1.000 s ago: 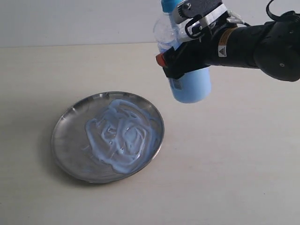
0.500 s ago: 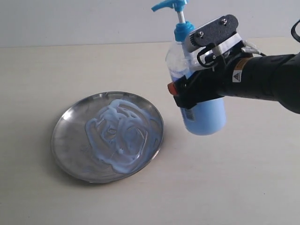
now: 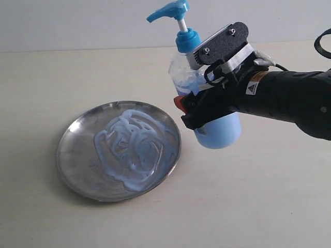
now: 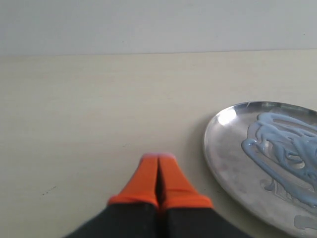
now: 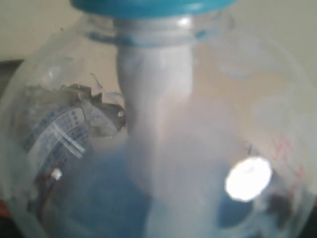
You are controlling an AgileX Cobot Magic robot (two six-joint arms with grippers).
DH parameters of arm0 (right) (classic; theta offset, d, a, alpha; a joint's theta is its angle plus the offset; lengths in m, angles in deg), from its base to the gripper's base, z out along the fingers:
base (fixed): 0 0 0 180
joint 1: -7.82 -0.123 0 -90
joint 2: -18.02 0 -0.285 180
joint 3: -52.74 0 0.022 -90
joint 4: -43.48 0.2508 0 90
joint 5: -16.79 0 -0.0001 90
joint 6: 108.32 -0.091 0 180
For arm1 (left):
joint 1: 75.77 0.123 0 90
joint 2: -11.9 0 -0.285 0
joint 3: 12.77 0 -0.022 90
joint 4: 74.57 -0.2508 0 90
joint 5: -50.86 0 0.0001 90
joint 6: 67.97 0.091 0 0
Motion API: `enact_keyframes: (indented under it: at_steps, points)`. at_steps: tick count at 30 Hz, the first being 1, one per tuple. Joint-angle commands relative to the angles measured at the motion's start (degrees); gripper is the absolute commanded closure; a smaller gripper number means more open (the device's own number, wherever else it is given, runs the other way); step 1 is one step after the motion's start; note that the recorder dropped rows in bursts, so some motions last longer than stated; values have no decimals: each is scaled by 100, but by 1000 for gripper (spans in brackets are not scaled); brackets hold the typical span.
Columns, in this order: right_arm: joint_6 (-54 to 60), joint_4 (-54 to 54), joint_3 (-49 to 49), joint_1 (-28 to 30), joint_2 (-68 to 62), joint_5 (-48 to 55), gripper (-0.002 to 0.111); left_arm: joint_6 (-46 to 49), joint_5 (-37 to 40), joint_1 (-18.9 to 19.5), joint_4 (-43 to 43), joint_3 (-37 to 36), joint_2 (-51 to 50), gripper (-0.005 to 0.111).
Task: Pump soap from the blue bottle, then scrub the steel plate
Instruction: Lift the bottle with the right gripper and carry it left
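Observation:
The blue bottle (image 3: 221, 132) leans with its blue pump head (image 3: 168, 11) pointing toward the steel plate (image 3: 70, 147), just right of the plate's rim. My right gripper (image 3: 199, 111) is shut on the bottle's body. Whether the base touches the table I cannot tell. Pale blue soap (image 3: 132, 150) lies in thick swirls across the plate. In the right wrist view the bottle (image 5: 158, 148) fills the frame and hides the jaws. My left gripper (image 4: 158, 161) is shut and empty, its orange fingers pressed together, well above the table beside the steel plate (image 4: 228, 148) with its soap (image 4: 282, 144).
The beige table (image 3: 258, 206) runs back to a pale wall (image 3: 77, 23). The right arm (image 3: 289, 101) stretches in from the right edge above the table. The left arm does not show in the exterior view.
The right gripper has brought the bottle down from the top of the view and then left toward the plate. The bottle now tilts more, with its whole pump head in view.

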Motion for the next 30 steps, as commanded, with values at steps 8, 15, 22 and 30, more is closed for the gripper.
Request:
enact_keyframes:
  at_steps: [8,15,22,30]
  points:
    - [136,93,-78,-3,-316,-1288,108,6,-101,10,-29,-17,33,107]
    - [-12,-114,-78,-3,-423,-1402,108,6,-101,10,-29,-17,33,107]
    - [-484,-411,-78,-3,-789,-1741,108,6,-101,10,-29,-17,33,107]
    - [-570,-398,-78,-3,-1057,-2061,108,6,-101,10,-29,-17,33,107]
